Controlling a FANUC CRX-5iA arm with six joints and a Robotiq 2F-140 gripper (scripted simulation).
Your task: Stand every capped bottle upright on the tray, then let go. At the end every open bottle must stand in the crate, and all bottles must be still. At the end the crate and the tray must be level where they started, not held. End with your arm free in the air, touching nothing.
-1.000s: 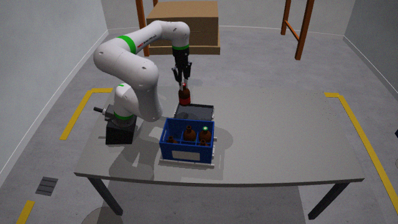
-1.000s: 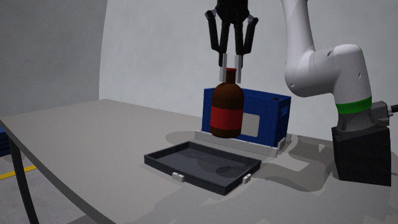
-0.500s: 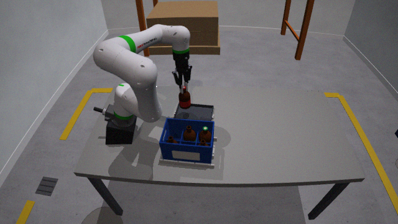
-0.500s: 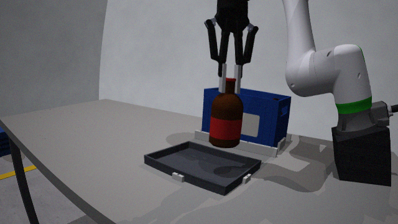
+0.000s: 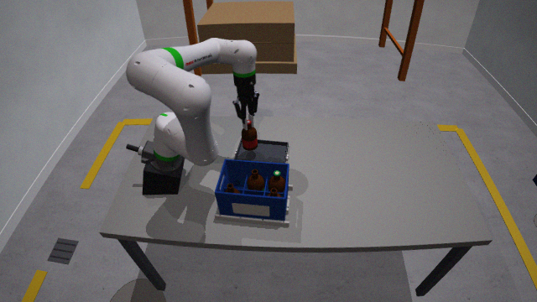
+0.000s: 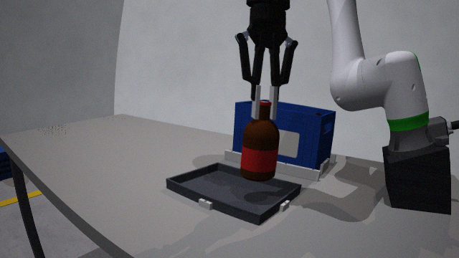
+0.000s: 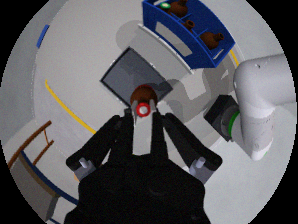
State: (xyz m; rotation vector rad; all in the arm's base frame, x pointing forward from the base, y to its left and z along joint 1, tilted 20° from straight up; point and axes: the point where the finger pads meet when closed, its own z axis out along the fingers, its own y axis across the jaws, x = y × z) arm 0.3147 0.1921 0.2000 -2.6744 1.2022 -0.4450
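nearest in the exterior view, the dark tray lies level on the counter, with no bottle standing in it. just above its rear part hangs the red-capped bottle, upright, its neck clamped between the pads of the gripper.

the bottle looks stiff and probably smooth, perhaps glass, so slippery and breakable; its weight can't be read. the slim neck under the cap is a good place to hold, though the wide body below could swing or clip the tray's rim. lowering it slowly, straight and inside the walls, then opening once the base sits flat, seems the step called for.

farther back, the blue crate holds a green-capped bottle, likely next for the tray, plus three open ones that should stay. its neck, too, seems the place to grip.
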